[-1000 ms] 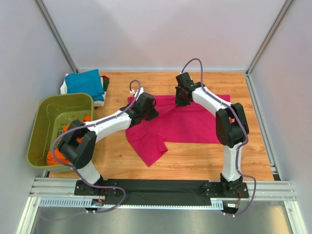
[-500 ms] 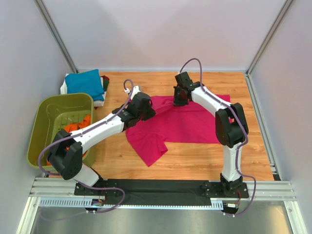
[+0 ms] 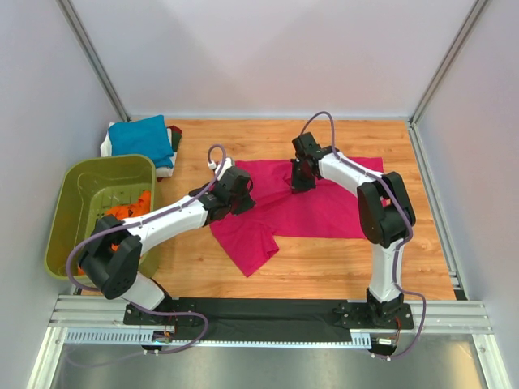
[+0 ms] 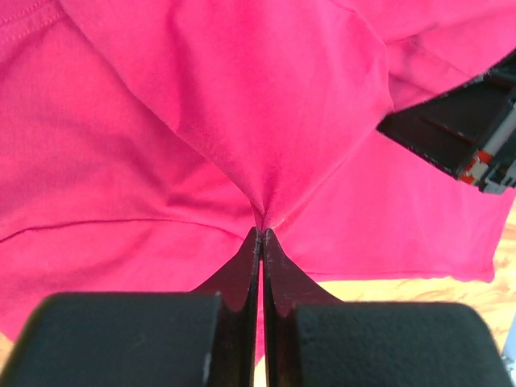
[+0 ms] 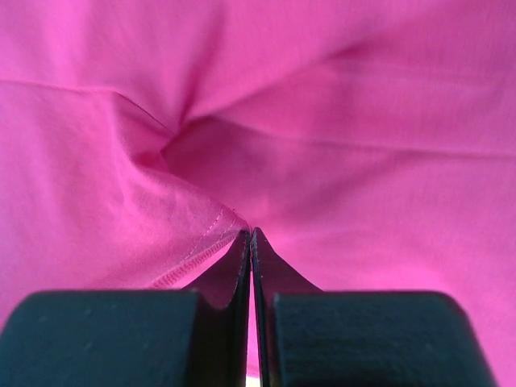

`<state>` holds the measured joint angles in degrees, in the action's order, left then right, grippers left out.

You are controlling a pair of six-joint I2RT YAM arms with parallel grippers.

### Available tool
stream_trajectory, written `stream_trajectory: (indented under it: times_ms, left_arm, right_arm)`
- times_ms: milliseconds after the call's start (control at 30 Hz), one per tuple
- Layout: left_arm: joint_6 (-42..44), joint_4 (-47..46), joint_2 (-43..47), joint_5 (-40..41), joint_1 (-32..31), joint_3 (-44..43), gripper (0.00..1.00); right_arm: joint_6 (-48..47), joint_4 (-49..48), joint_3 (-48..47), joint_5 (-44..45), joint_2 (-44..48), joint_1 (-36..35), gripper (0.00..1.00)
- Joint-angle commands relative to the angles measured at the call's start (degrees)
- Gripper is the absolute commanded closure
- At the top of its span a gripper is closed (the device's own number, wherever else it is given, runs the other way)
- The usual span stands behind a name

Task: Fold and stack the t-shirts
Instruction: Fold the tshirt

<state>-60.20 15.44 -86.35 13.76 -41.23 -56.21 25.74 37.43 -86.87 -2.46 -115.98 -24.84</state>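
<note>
From above, the pink t-shirt (image 3: 324, 207) lies spread across the middle of the wooden bench (image 3: 340, 263), with one sleeve trailing toward the near edge. The left end effector (image 3: 243, 188) is raised above the shirt's left side, and the right end effector (image 3: 298, 185) is down on it near the far edge, a little right of the left one. Both are pressed shut with cloth caught at their tips. At the left edge sits a green basket (image 3: 63, 212) with orange t-shirts (image 3: 122, 212) bunched inside. Behind it, in the far left corner, a folded teal t-shirt (image 3: 144, 136) lies on top of a white t-shirt (image 3: 106, 147).

From the left wrist, the left end effector (image 4: 260, 235) has its two fingers closed tight together. They pinch a fold of the pink t-shirt (image 4: 242, 105), and the cloth pulls into a taut peak with creases fanning out from the tips. The right end effector (image 4: 463, 133) shows as a dark block at the right edge, resting on the same shirt. A strip of bench (image 4: 419, 289) shows below the hem.

From the right wrist, the right end effector (image 5: 250, 235) is also fully closed. It nips the pink t-shirt (image 5: 363, 185) right at a stitched hem, which curls up to the left of the tips. The fabric fills the whole view and puckers into a dimple just above the grip.
</note>
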Motion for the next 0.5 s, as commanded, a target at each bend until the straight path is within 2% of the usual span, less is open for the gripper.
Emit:
stream_trajectory:
  times_ms: [0,467]
  left_arm:
    - [0.17,0.82,-0.14,-0.04,-0.08,0.74,1.0]
    - [0.97,0.64,-1.98,-0.22,-0.08,2.24,1.0]
  right_arm:
    - [0.1,-0.43,2.23,3.34,3.57,0.76,1.0]
    - [1.24,2.56,5.22,0.7,6.2,0.49,1.0]
